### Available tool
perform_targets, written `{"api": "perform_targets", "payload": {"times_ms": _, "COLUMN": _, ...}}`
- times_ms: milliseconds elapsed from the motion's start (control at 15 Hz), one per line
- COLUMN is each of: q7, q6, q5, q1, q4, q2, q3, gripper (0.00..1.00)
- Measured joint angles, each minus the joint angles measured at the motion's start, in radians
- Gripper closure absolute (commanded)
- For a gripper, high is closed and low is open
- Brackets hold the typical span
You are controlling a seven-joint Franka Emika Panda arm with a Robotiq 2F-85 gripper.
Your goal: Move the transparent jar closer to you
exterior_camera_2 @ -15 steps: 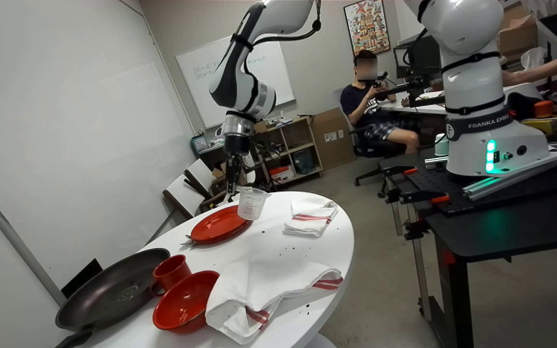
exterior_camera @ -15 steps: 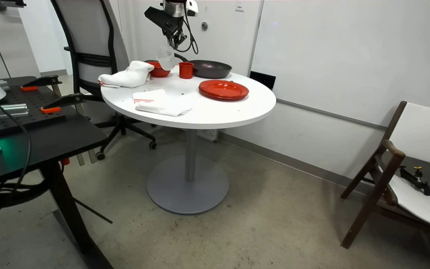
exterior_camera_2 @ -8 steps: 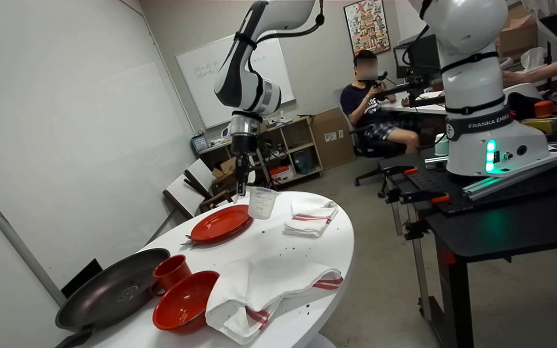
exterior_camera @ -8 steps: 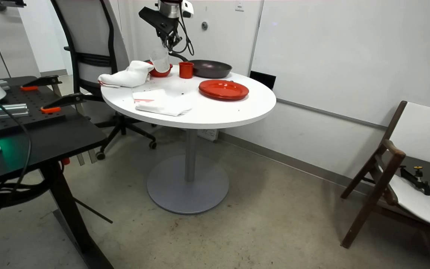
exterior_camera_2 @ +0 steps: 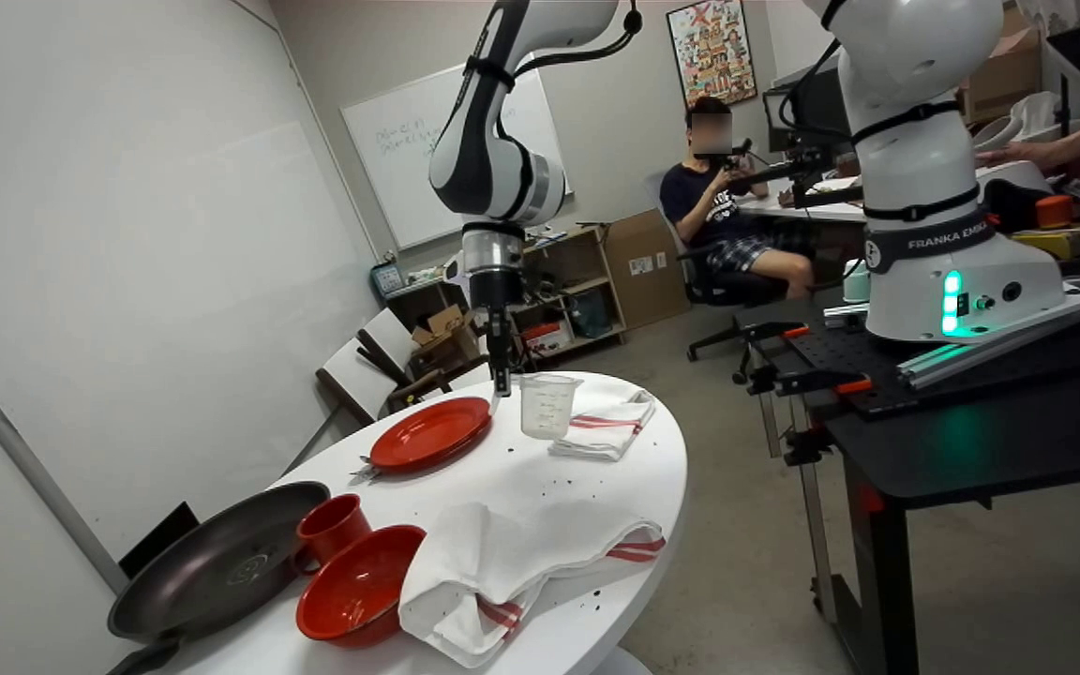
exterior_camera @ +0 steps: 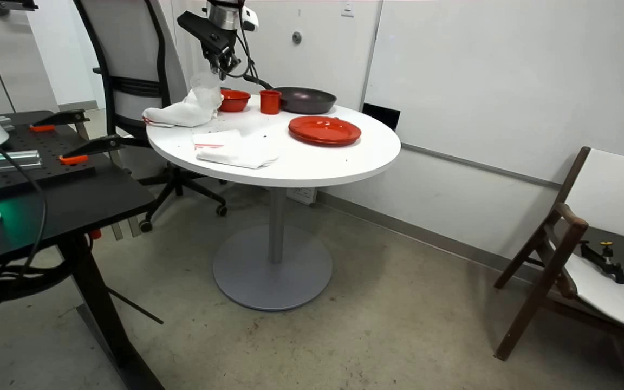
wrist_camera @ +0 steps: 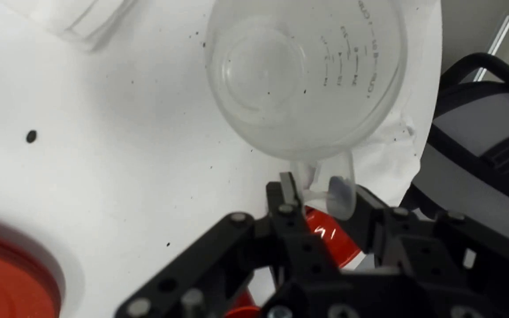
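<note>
Above a round white table (exterior_camera: 323,162), a clear jar (exterior_camera_2: 547,408) is held in the air, close to upright in an exterior view. It is see-through, with grey measuring marks (wrist_camera: 356,62) on its wall and a handle (wrist_camera: 343,207) at its side. A black gripper (wrist_camera: 325,196) is clamped on that handle, its fingers (wrist_camera: 286,221) on either side of it. Dark specks (wrist_camera: 31,136) are scattered over the table. A folded white towel (exterior_camera_2: 610,439) with red stripes lies near the jar, which covers part of it in an exterior view. A rumpled white towel (exterior_camera_2: 540,562), also red-striped, lies just beside a red bowl (exterior_camera_2: 357,591). A red mug (exterior_camera_2: 334,525) stands between the bowl and a black frying pan (exterior_camera_2: 212,572). A red plate (exterior_camera: 325,130) rests apart from these, near the table's edge. Overhead, a white robot arm (exterior_camera_2: 498,183) reaches across; its base (exterior_camera_2: 906,291), lit green, stands on a dark desk (exterior_camera_2: 971,450). Farther back, a person (exterior_camera_2: 718,202) with a blurred face sits, hands raised. An office chair (exterior_camera: 133,49) stands just behind the table in an exterior view, and a wooden-framed armchair (exterior_camera: 615,303) well apart from it.
</note>
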Motion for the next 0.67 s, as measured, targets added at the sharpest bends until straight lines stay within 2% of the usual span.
{"api": "perform_targets", "payload": {"times_ms": 200, "q7": 0.059, "q6": -0.001, "q5": -0.041, "q1": 0.048, "q4": -0.06, "q2": -0.027, "q3": -0.023, "gripper": 0.93}}
{"api": "perform_targets", "payload": {"times_ms": 400, "q7": 0.17, "q6": 0.0, "q5": -0.144, "q1": 0.086, "q4": -0.111, "q2": -0.057, "q3": -0.053, "gripper": 0.93}}
{"api": "perform_targets", "payload": {"times_ms": 667, "q7": 0.288, "q6": -0.007, "q5": -0.261, "q1": 0.103, "q4": -0.154, "q2": -0.088, "q3": -0.066, "gripper": 0.93}}
